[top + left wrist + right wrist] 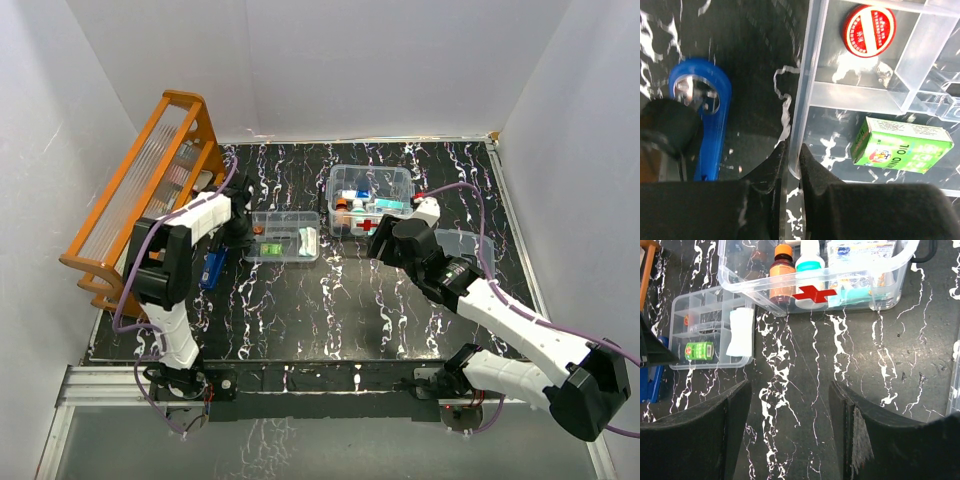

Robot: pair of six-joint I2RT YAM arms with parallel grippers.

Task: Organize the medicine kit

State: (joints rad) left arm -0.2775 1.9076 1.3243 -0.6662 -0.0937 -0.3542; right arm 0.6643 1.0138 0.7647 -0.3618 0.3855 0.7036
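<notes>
Medicine kit (747, 287): clear box, red cross (813, 293) on front, bottles (781, 270) inside. Left gripper (791, 147) pinches divided tray (807, 60) wall; right gripper (790, 390) spread, empty.

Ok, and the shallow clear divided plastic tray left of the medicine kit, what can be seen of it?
The shallow clear divided plastic tray lies flat on the black marbled table, between the orange wooden rack and the clear medicine kit box. Partitions split it into compartments: one holds a round red tin, one a green carton, one a white folded packet. The left gripper pinches the end wall nearest the rack, one finger inside, one outside.
</notes>
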